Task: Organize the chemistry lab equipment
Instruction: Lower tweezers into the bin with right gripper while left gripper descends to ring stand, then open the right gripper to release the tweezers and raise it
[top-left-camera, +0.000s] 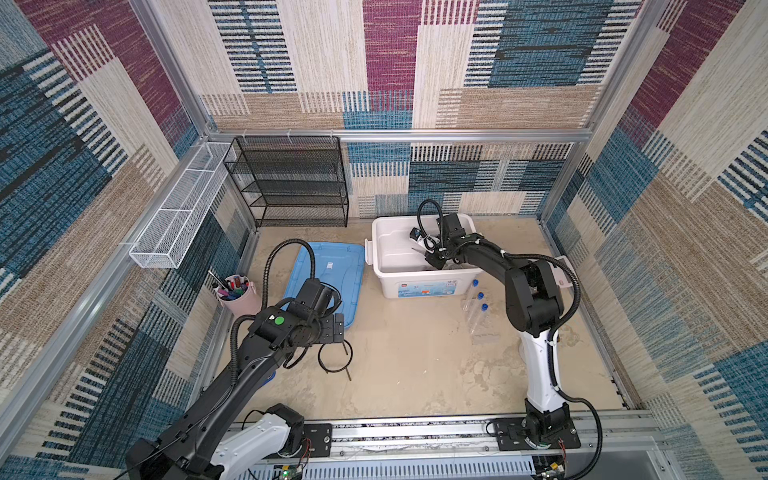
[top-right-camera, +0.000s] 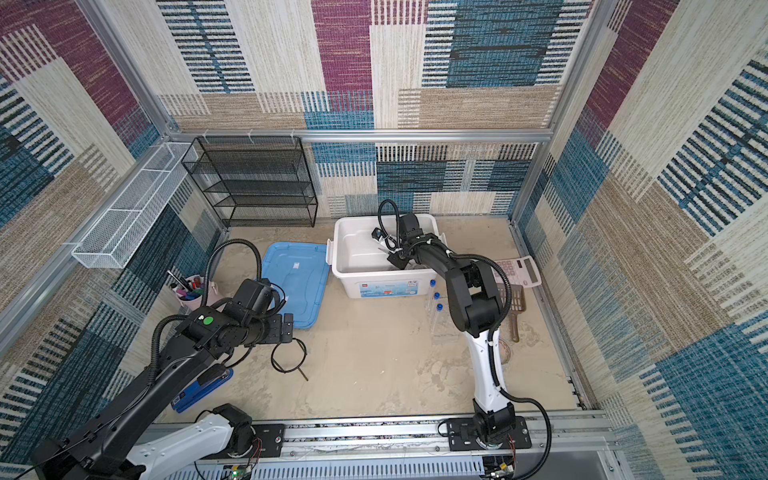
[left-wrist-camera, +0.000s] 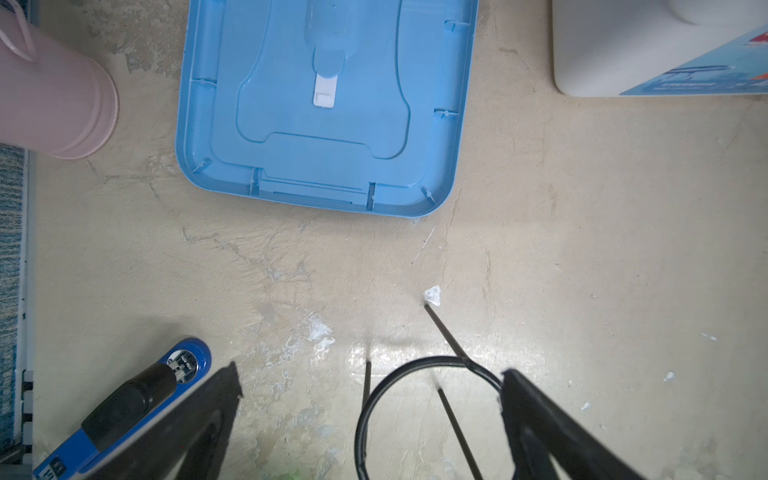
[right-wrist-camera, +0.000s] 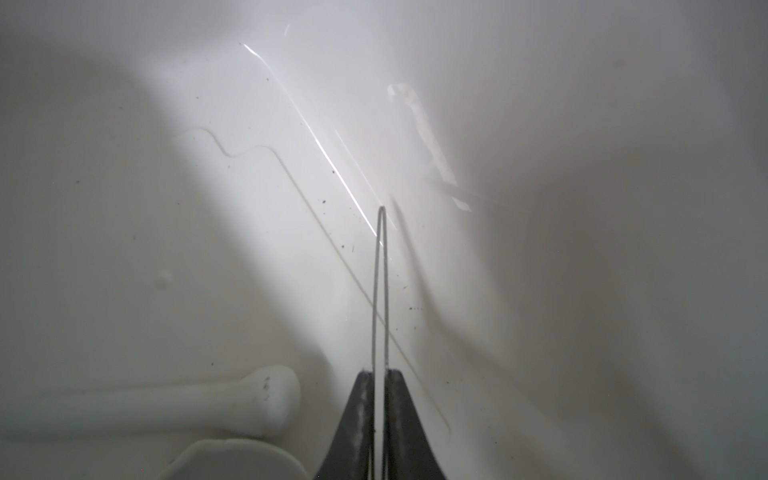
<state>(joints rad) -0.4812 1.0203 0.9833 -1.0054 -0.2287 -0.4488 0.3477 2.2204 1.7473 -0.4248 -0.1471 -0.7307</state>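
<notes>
My right gripper (right-wrist-camera: 380, 372) is down inside the white bin (top-left-camera: 378, 232), shut on the thin tweezers (right-wrist-camera: 380, 270), which stick out ahead of the jaws over the bin floor. A white pestle (right-wrist-camera: 166, 403) and a white dish (right-wrist-camera: 237, 459) lie in the bin beside it. My left gripper (left-wrist-camera: 370, 370) hangs wide open just above the black ring tripod (left-wrist-camera: 422, 359), which stands on the table (top-left-camera: 415, 365) in both top views. Nothing is between its fingers. Blue-capped test tubes (top-left-camera: 478, 303) stand in front of the bin, in a faint clear rack (top-left-camera: 482, 328).
A blue lid (top-left-camera: 328, 270) lies left of the bin, with the pink cup of pens (top-left-camera: 237, 295) beside it. A blue stapler (top-right-camera: 203, 390) sits under my left arm. The calculator (top-right-camera: 517, 270) and a brown scoop (top-right-camera: 515, 303) are at the right wall. A black mesh shelf (top-left-camera: 291, 183) stands at the back.
</notes>
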